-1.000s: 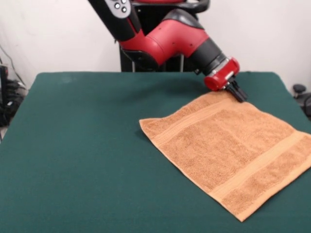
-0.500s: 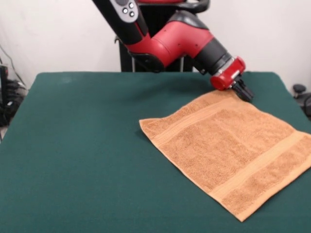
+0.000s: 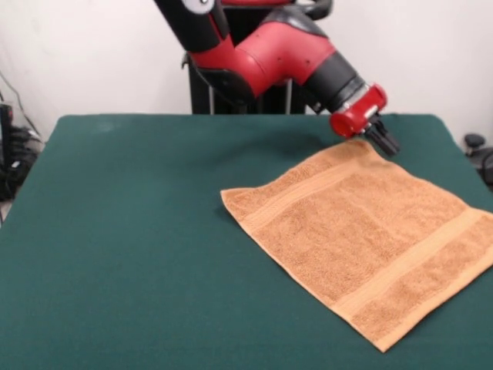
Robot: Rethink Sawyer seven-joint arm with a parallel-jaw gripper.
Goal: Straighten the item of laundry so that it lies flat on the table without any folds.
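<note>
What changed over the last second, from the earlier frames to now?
The gripper slid a little to the picture's right along the towel's far corner, then lifted slightly, so it now sits just above that corner. Whether it let go cannot be told. The towel lies spread flat in the same place on the table.

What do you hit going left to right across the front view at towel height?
Bare green table → towel's left corner → towel, running out to the right edge. The end effector hangs above the towel's far corner.
</note>
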